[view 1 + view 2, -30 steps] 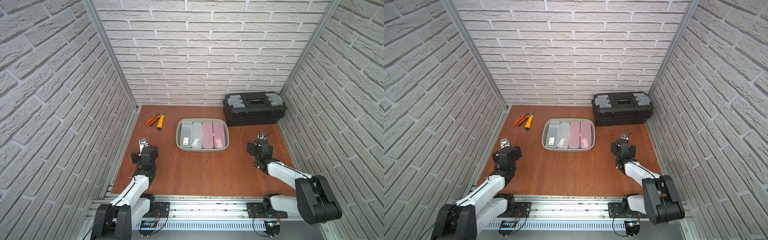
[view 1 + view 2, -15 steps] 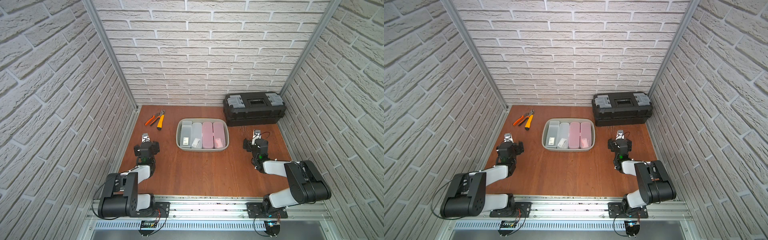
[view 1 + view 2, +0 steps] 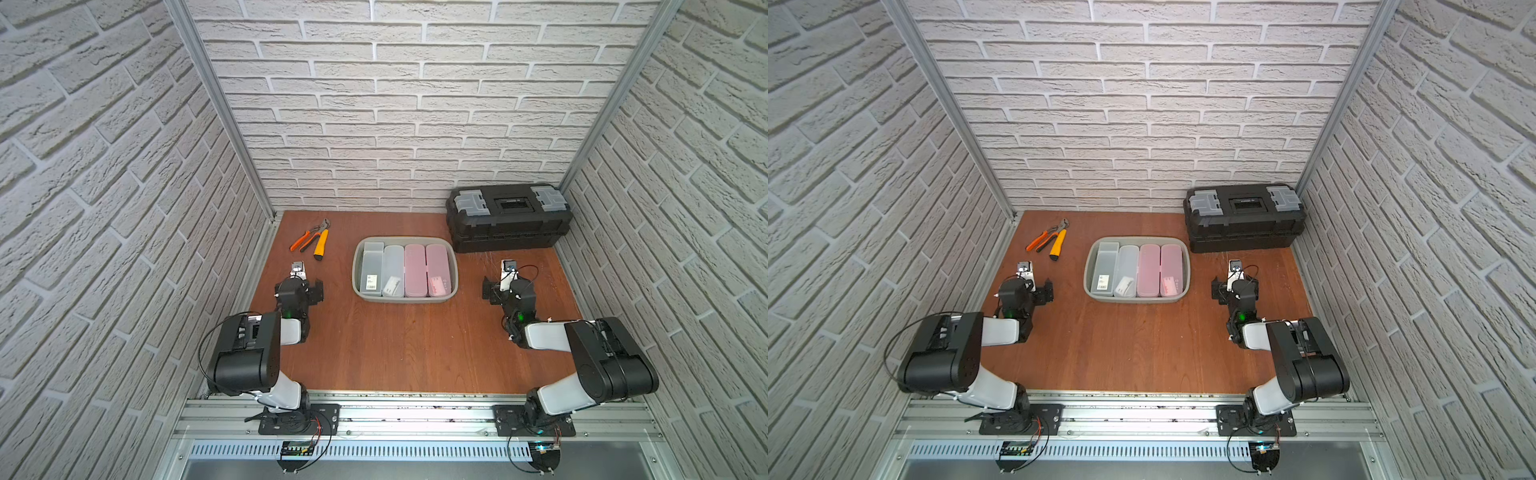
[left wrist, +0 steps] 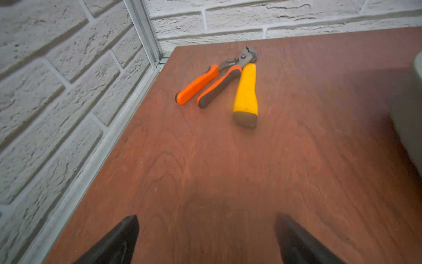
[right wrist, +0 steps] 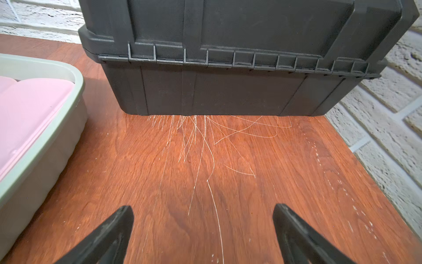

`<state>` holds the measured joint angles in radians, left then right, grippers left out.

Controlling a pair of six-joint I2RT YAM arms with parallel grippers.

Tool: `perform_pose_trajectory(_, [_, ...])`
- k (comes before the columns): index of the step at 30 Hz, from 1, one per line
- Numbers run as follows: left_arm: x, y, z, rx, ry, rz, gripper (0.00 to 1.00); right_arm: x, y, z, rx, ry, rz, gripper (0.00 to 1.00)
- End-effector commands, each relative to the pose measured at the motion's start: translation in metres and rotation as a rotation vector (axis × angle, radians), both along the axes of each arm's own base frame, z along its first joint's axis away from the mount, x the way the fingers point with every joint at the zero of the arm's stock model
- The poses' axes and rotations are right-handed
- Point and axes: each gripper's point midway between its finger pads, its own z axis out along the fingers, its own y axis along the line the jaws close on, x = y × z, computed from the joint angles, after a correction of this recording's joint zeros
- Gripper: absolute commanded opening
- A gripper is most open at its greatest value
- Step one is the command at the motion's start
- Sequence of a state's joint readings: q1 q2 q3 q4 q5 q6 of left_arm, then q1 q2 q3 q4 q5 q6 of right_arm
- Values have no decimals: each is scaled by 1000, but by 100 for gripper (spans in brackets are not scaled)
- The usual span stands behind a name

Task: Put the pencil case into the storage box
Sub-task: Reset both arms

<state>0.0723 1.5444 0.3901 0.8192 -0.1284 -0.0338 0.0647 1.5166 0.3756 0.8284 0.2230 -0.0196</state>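
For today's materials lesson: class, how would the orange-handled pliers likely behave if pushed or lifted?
The pliers have a metal head, so probably stiff and heavy for their size. Lying flat, they should slide, not roll. Splayed handles may swing at the pivot when lifted.

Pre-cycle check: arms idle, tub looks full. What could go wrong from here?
Four pencil cases fill the storage box side by side; another would likely ride up on them.
Open right gripper sits low facing the black toolbox; a forward move could strike it.
Open left gripper points at the pliers; a sweep may scatter them.
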Motion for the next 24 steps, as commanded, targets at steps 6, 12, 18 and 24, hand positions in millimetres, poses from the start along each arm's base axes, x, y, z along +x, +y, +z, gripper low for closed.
perform_pose_trajectory(6, [8, -8, 10, -9, -42, -49, 98, 6, -2, 10, 9, -38, 13, 100])
perform_pose_trajectory(12, [8, -8, 11, -7, -43, -48, 98, 7, -2, 10, 21, -34, 20, 100])
perform_pose_trajectory(18, [8, -8, 10, -7, -42, -48, 99, 9, -1, 8, 31, -22, 36, 100])
perform_pose_trajectory(24, [8, -7, 11, -7, -43, -46, 98, 9, -3, 8, 50, -21, 43, 100])
